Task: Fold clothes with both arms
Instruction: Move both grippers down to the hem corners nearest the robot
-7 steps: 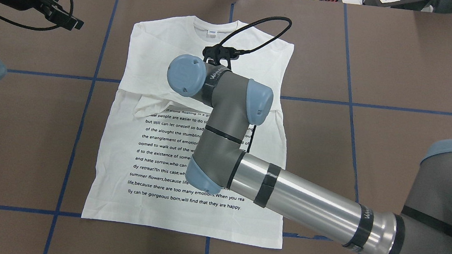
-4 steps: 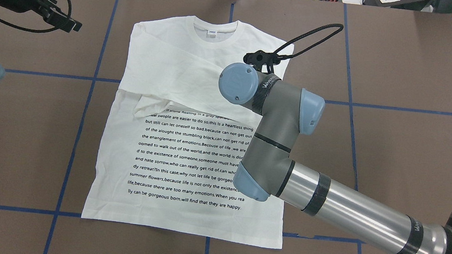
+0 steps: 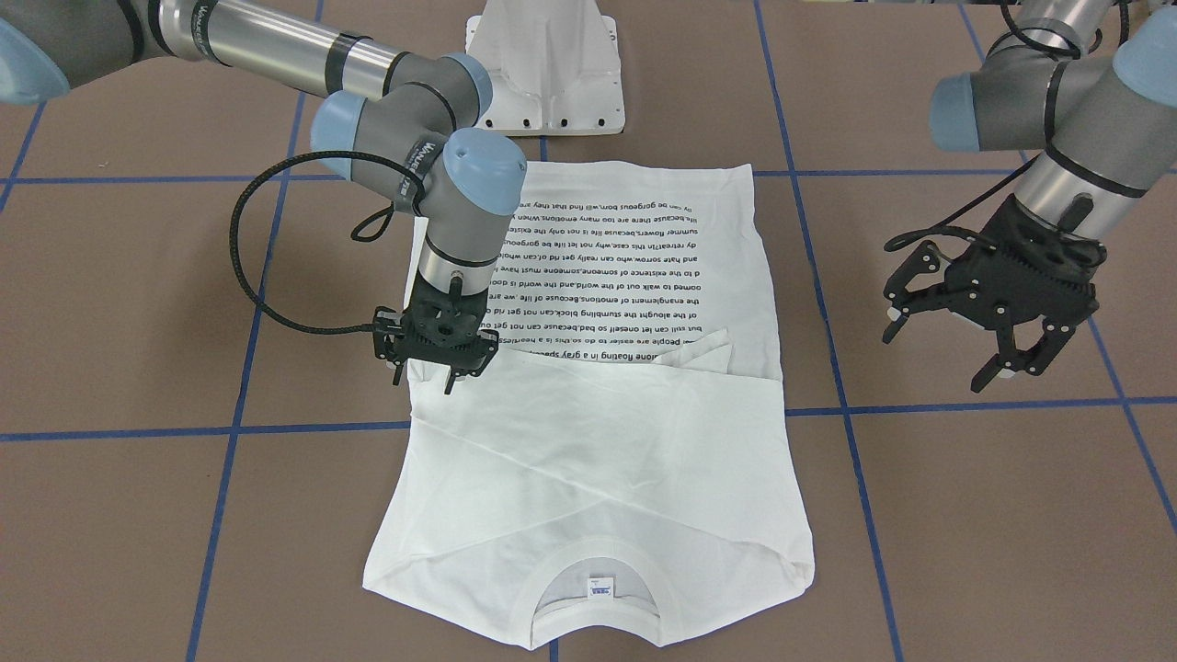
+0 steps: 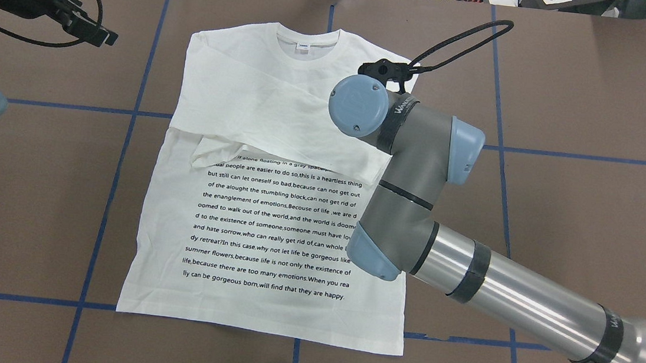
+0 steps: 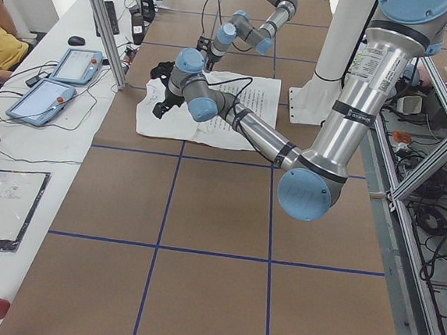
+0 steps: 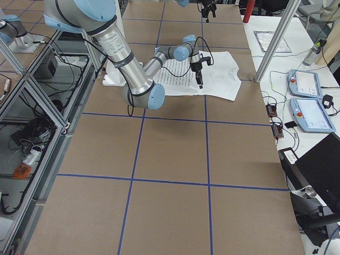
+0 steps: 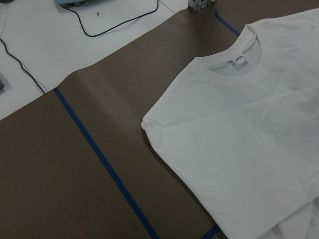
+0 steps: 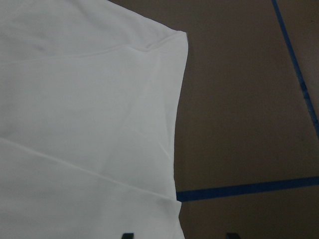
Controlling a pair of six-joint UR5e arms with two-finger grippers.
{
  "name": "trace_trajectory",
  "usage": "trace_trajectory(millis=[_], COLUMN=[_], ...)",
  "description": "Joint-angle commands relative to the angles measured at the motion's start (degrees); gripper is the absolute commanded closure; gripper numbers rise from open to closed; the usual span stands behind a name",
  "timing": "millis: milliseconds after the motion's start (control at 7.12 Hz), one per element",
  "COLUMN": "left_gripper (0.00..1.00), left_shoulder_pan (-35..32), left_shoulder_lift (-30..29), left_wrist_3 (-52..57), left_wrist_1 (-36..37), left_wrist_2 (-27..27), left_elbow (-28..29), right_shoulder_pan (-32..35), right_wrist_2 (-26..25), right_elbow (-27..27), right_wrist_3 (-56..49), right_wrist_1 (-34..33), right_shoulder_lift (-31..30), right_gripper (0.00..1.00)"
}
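Front-facing: right arm comes in with the elbow bent and the wrist vertical. The right gripper (image 3: 425, 379) points down over the T-shirt's (image 3: 588, 441) side edge with fingers apart and empty, while the left gripper (image 3: 942, 357) hangs well off the shirt's opposite side, fingers spread, holding nothing. Overhead: shirt lies flat on the table (image 4: 575, 81), text up, a sleeve folded across the chest, left gripper off its collar corner. Right wrist: fingertips (image 8: 127, 235) apart above the shirt edge.
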Motion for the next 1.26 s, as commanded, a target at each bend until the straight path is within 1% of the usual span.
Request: trace_trajectory(millis=[0,140,281,421,562,702,843,983,1124], left_gripper=[0.00,0.00,0.00,0.00,0.00,0.00,0.00,0.00,0.00], left_shoulder_pan=[1.71,5.64,9.43,15.38,21.27,26.37,32.43,38.32,41.51], left_shoulder_lift=[0.36,3.93,9.01,12.98,15.11,16.52,19.32,21.26,22.41], left_wrist_3=[-7.47,-11.86,-16.87,-23.36,-30.47,-36.37,-43.04,-49.29,-53.00], left_wrist_1=[0.00,0.09,-0.08,-0.09,-0.09,-0.09,-0.09,0.00,0.09], left_wrist_2=[0.21,1.00,3.61,9.21,13.96,17.84,22.58,27.32,29.72], left_elbow=[-1.99,-6.70,-12.32,-17.85,-20.52,-21.76,-23.26,-23.36,-22.84], right_shoulder_pan=[-0.78,-3.75,-6.91,-10.25,-13.41,-16.67,-19.92,-22.13,-22.41], right_wrist_2=[2.38,2.13,1.17,-0.76,-2.78,-5.06,-6.39,-8.05,-8.16], right_elbow=[18.90,26.50,29.71,30.96,32.45,35.07,37.88,38.69,38.70], right_wrist_3=[0.09,0.26,4.96,9.45,11.76,14.30,17.29,18.62,18.63], right_wrist_1=[-0.09,-0.01,0.08,5.48,12.23,14.39,14.41,14.32,14.32], right_shoulder_lift=[-10.71,-16.61,-19.19,-22.17,-27.60,-31.57,-35.26,-36.00,-36.00], right_gripper=[0.00,0.00,0.00,0.00,0.00,0.00,0.00,0.00,0.00])
